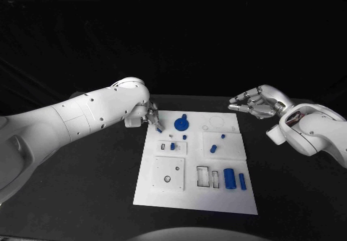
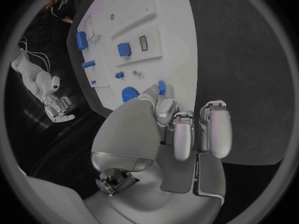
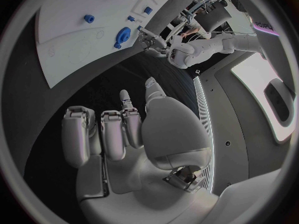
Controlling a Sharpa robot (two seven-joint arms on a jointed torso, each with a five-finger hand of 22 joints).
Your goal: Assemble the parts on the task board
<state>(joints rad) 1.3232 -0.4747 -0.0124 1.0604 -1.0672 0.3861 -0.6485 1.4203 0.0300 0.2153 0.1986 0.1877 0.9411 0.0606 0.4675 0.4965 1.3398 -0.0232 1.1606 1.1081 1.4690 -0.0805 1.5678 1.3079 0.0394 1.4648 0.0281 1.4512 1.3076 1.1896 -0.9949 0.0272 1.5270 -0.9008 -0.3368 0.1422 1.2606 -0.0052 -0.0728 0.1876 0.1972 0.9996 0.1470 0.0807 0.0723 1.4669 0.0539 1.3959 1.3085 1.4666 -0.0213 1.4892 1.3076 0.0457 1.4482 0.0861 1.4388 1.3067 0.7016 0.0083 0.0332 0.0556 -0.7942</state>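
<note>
Worktop (image 1: 87, 201) is plain matte black, with the white board (image 1: 195, 198) lying flat in the middle of it, long side running away from the robot. Nothing sits on the worktop around the board, and nothing blocks the view of it apart from the left arm crossing its far left corner.

Recesses on the board: a square plate (image 1: 168, 173) with a round hole at near left, two slim rectangular slots (image 1: 209, 177) beside it, and a small raised block (image 1: 173, 146) in the middle row with a little blue piece standing in it. A blue cylinder (image 1: 229, 178) and a thinner blue bar (image 1: 242, 182) lie side by side at near right. A short blue peg (image 1: 213, 148) lies mid-right, and a round blue gear (image 1: 181, 122) sits at the far left. The parts look like smooth plastic.

Left hand (image 1: 150, 118) is down at the far left corner, fingers (image 2: 163, 107) pinching a small blue pin (image 2: 162, 87) just beside the gear, its other fingers curled in behind.

Right hand (image 1: 257, 102) hangs off the board's far right corner, well apart from the parts, fingers (image 3: 102, 134) curled inward with nothing in them.
</note>
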